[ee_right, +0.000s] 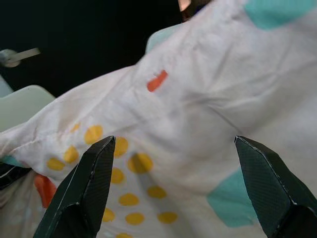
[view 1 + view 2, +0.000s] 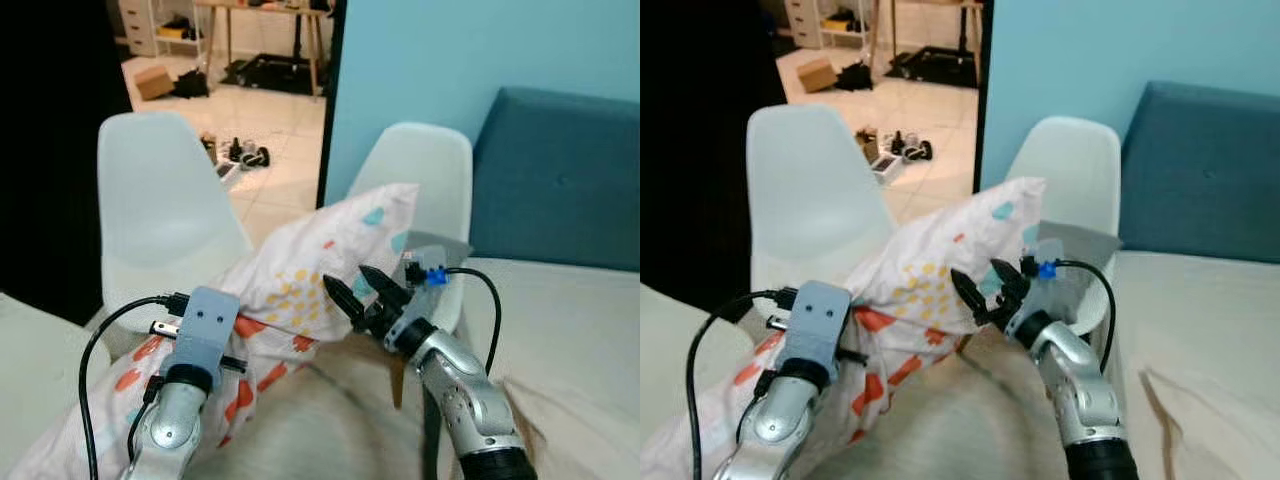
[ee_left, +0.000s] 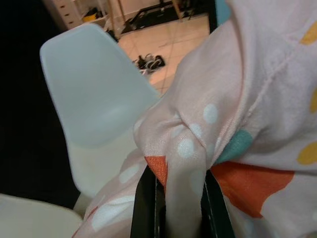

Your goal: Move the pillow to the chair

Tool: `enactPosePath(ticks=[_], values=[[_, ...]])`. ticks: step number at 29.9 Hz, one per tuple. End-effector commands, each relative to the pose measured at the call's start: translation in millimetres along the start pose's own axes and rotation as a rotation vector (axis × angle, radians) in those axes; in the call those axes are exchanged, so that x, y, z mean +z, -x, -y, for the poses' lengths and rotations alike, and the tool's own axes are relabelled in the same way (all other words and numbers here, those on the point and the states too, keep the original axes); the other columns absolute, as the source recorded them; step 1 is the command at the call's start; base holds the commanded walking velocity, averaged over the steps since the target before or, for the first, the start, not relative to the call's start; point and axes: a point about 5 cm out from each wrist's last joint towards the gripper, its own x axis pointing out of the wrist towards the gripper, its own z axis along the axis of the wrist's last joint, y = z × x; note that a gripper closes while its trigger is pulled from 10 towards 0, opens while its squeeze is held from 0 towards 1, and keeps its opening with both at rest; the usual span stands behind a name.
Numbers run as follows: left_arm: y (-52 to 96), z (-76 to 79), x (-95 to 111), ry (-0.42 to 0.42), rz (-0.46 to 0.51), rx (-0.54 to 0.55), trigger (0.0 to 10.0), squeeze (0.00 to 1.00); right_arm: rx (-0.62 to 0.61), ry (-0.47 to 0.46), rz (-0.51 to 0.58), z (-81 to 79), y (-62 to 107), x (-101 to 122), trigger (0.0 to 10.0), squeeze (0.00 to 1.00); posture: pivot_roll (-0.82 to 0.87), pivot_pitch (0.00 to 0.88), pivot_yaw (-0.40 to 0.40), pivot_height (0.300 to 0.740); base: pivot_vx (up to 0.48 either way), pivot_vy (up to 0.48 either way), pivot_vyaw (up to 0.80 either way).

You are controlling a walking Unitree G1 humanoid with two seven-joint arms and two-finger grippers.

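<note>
Before two white plastic chairs point(image 2: 160, 215), the left gripper point(image 3: 181, 198) pinches the white spotted fabric pillow point(image 2: 300, 275), right gripper point(image 2: 362, 293) spread beside it; a one-sided hold might slip.

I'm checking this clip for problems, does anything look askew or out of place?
The white pillow with coloured spots hangs tilted between two white plastic chairs, pinched by a bunched fold in the left gripper. The right gripper is open beside it.

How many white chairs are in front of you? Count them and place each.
3. One is partly in view at the far left edge; one white moulded plastic chair stands left of centre, by the dark doorway; the third white plastic chair stands on the right, against the blue wall, partly behind the spotted white pillow.
</note>
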Motion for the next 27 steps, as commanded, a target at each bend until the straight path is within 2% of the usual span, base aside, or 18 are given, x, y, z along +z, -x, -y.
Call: enactPosePath(ticks=[1, 8, 17, 22, 27], values=[[-2.2, -2.5, 17, 0.009, 0.1, 0.013, 10.0, 0.0, 0.01, 0.001, 0.025, -1.4, 0.2, 4, 10.0, 0.0, -0.01, 0.0, -0.07, 0.735, 0.0, 0.0, 0.77], [-8.9, -5.5, 30, -0.016, 0.157, -0.004, 10.0, 0.0, 0.009, 0.004, 0.026, -1.6, -1.2, 5, 10.0, 0.0, 0.0, 0.0, -0.07, 0.735, 0.0, 0.0, 0.77], [-9.6, -4.9, 29, -0.016, 0.155, -0.013, 10.0, 0.0, -0.015, -0.008, 0.031, 1.0, -2.4, 5, 10.0, 0.0, -0.01, 0.0, -0.066, 0.735, 0.0, 0.0, 0.77], [-11.8, -10.6, 31, 0.0, 0.166, -0.02, 10.0, 0.0, -0.047, -0.017, 0.028, 3.9, -4.9, 6, 10.0, 0.0, -0.01, 0.0, -0.067, 0.735, 0.0, 0.0, 0.0], [-22.0, -21.9, 50, 0.017, 0.24, -0.031, 10.0, 0.0, -0.089, -0.033, 0.023, 6.9, -8.8, 7, 10.0, 0.0, -0.01, 0.0, -0.057, 0.735, 0.319, 0.0, 0.0]])
